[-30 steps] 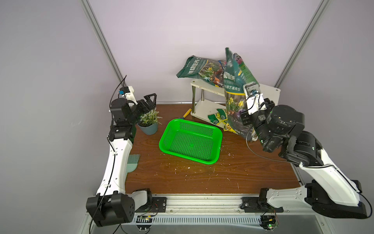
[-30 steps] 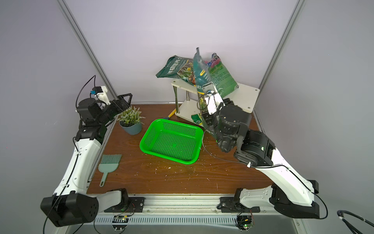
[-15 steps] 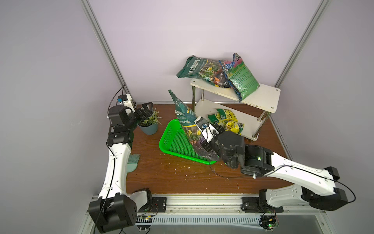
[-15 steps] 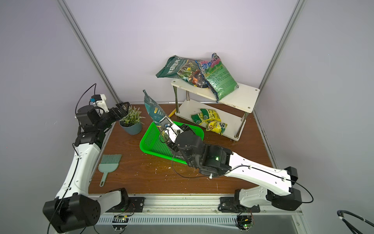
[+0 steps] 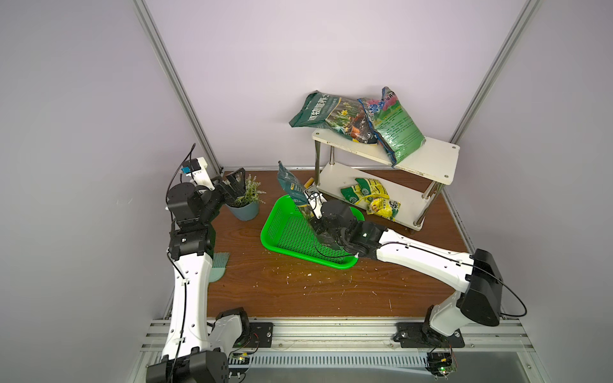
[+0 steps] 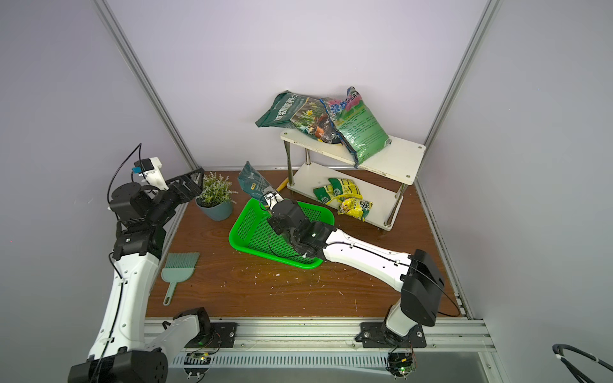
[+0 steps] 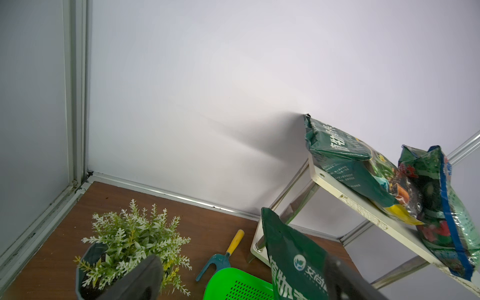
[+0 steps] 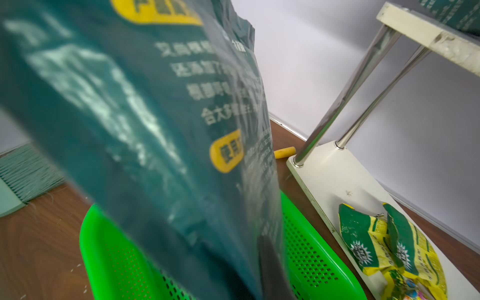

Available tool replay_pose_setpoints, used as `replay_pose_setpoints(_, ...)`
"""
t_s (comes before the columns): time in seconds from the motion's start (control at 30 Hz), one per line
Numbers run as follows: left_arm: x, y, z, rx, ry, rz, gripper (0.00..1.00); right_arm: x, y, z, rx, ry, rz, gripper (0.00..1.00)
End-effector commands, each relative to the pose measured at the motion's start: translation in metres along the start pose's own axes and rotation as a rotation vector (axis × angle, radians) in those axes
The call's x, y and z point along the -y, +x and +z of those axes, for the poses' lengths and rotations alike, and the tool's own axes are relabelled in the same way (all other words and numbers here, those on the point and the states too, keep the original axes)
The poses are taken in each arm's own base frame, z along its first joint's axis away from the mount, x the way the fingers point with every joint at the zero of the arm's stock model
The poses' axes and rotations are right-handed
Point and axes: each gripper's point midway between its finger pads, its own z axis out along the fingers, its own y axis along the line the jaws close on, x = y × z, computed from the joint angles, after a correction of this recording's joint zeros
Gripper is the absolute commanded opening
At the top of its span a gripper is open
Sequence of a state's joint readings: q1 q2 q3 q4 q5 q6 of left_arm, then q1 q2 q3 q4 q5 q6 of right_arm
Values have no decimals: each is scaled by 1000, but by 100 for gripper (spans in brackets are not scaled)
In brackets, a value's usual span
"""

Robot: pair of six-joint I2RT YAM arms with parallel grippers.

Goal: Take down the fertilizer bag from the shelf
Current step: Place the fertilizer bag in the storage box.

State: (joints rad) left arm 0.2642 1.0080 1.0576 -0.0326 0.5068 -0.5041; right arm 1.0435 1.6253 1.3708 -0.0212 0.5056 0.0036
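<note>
Right claw [image 5: 316, 223] clamps the fertilizer bag [image 5: 292, 185], clear of the shelf [image 5: 428, 162], with the green basket [image 5: 282, 233] directly beneath the claw. Next, I judge: lower, then release (left claw [image 5: 236, 185] gapes wide, empty).

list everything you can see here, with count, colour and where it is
fertilizer bag: one, dark teal-green, tilted over the basket, held
shelf: one, cream boards on metal legs, back of table
dark green bag: one, on shelf's top board
green bag with blue edge: one, top board, leaning on the dark green bag
yellow-green packets: small pile, count unclear, lower board
basket: one, bright green, mid table
potted plant: one, grey-blue pot, back left
hand fork: one, teal with yellow handle, between plant and shelf
brush: one, pale teal, left edge
table: brown wood
left jaws: open, by the plant
right jaws: shut on fertilizer bag
</note>
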Motion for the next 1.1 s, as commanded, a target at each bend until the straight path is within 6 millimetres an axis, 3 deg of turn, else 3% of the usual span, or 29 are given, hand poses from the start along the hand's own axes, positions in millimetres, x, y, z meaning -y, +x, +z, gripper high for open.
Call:
replay_pose_setpoints(0.0,-3,-2,2,5,19,-12,100,22,-132,-35,400,-17,274,0)
replay_pose_setpoints(0.33,-6,-5,-1,18,11,-16,100,12,-143,4,452,-40,364,0)
replay_pose_setpoints(0.63,-15,-9,-2,33,13,-53,100,25,-144,10,523,44,466,0)
replay_pose_setpoints(0.77,-18,-9,-2,34,15,-60,100,24,-132,14,538,57,505,0)
replay_pose_setpoints(1.07,-17,-9,-3,36,19,-61,100,-12,-80,36,523,59,504,0)
